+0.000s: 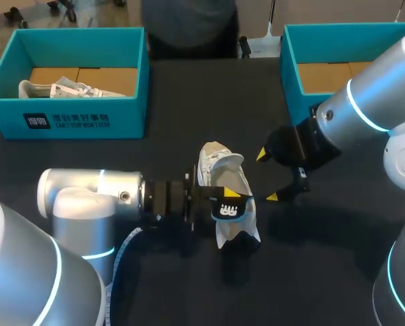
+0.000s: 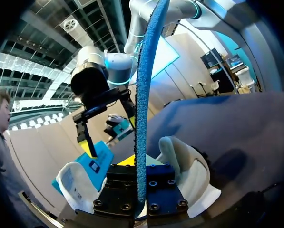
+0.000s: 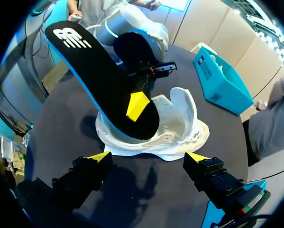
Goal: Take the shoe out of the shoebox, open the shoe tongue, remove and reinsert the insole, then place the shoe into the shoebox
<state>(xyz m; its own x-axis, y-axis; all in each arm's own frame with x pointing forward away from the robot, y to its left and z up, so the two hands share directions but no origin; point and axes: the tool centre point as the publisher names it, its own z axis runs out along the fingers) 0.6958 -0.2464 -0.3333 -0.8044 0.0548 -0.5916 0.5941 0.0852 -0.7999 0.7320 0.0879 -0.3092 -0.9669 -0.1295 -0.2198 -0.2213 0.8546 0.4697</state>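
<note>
On the table (image 1: 188,88), shoe (image 1: 219,166) runs far-to-near, insole (image 1: 225,212) gripped above it.

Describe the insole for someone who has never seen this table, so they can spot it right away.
On the dark table, find the white shoe lying in the middle. Right over it, the left gripper pinches the insole. It is the only thin, flat piece: black-topped with a white logo and a blue edge, unlike the white shoe.
</note>
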